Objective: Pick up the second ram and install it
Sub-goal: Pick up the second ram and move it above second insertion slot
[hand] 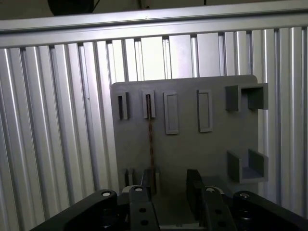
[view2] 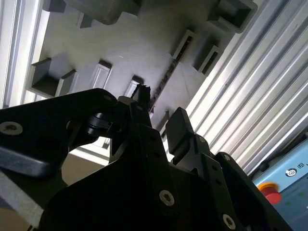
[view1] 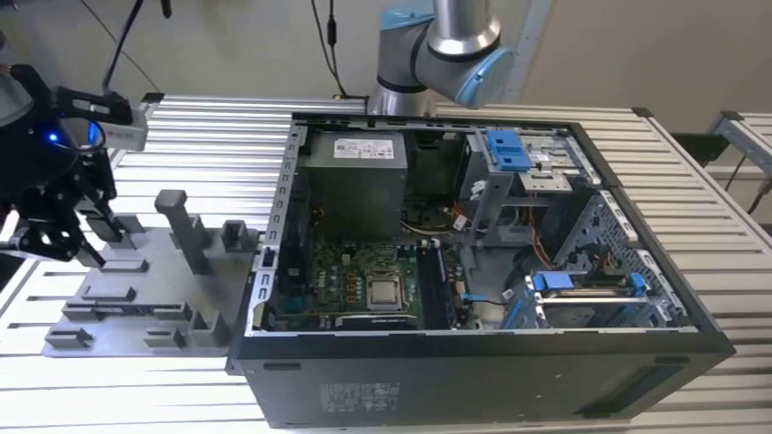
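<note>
We see the end effector (view1: pixel 51 237) hanging low over the grey holder tray (view1: pixel 157 312), at the exterior view's left. The tray lies on the ribbed metal tabletop (view1: pixel 181 136), just beside the open computer case (view1: pixel 483 380). The green motherboard (view1: pixel 350 280) lies flat on the floor of the case.

In both wrist views the second ram (hand: pixel 150 139) (view2: pixel 166 79) stands on edge in the tray, seated in a narrow slot, and it shows to us as a thin dark line. The end effector (hand: pixel 171 185) (view2: pixel 161 113) is open. Its two black fingers (hand: pixel 195 185) stand apart with bare tray between them, and they grip nothing. The ram's near end lines up with one finger (view2: pixel 142 94) rather than with the gap. We cannot tell whether that finger touches it.
</note>
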You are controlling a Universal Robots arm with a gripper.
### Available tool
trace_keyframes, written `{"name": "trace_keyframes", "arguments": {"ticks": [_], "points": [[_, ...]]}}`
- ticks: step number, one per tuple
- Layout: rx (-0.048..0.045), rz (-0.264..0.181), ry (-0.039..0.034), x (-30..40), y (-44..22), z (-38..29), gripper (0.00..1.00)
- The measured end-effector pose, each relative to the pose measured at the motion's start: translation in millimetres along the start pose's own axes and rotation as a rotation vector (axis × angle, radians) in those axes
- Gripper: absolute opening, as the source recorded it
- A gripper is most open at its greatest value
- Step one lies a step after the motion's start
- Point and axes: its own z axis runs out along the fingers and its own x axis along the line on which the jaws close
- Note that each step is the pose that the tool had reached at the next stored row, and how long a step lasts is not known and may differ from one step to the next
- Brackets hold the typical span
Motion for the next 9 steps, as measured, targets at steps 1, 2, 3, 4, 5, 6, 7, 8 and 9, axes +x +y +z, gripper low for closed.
{"name": "trace_keyframes", "arguments": {"ticks": [1,2,3,4,5,6,7,8,9], "points": [[0.0000,0.000,0.0001,0.0,0.0,0.2,0.42],[0.0000,0.000,0.0002,0.0,0.0,0.4,0.42],[0.0000,0.000,0.0003,0.0,0.0,0.5,0.42],[0.0000,0.000,0.0004,0.0,0.0,0.7,0.42],[0.0000,0.000,0.0005,0.1,0.0,0.9,0.42],[0.0001,0.000,0.0006,0.1,0.0,1.1,0.42],[0.0001,0.000,0.0006,0.1,0.0,1.3,0.42],[0.0001,0.000,0.0006,0.1,0.0,1.5,0.42],[0.0000,0.000,0.0006,0.1,0.0,1.7,0.42]]}}
